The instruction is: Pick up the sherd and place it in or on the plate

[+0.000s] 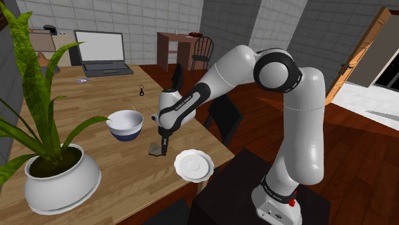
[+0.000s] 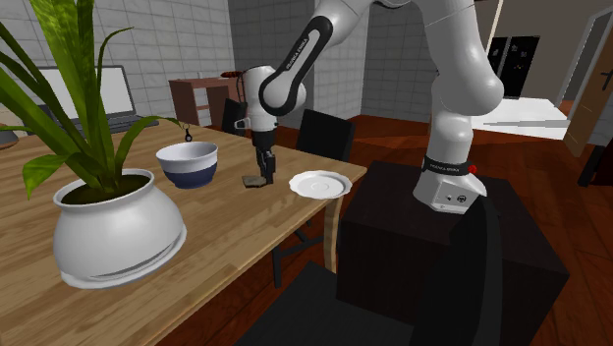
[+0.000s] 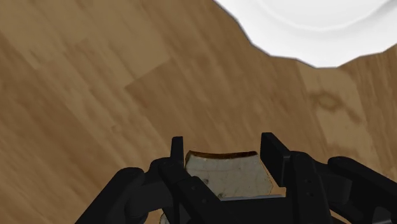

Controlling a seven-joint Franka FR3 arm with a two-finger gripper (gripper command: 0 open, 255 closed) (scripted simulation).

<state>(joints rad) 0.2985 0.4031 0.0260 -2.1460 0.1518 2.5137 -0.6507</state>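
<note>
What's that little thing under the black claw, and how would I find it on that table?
Start at the wooden table, in the gap between the blue-and-white bowl and the white plate near its edge. There, at the tip of the black claw, lies the sherd: a small flat greyish fragment with a brown edge, unlike the whole round dishes beside it.

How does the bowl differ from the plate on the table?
The bowl is deep with a dark blue lower band; the plate is shallow and all white. The bowl's rim is smooth, the plate's wavy. The bowl stands further in on the table; the plate lies at its edge. Both are round and upright.
</note>
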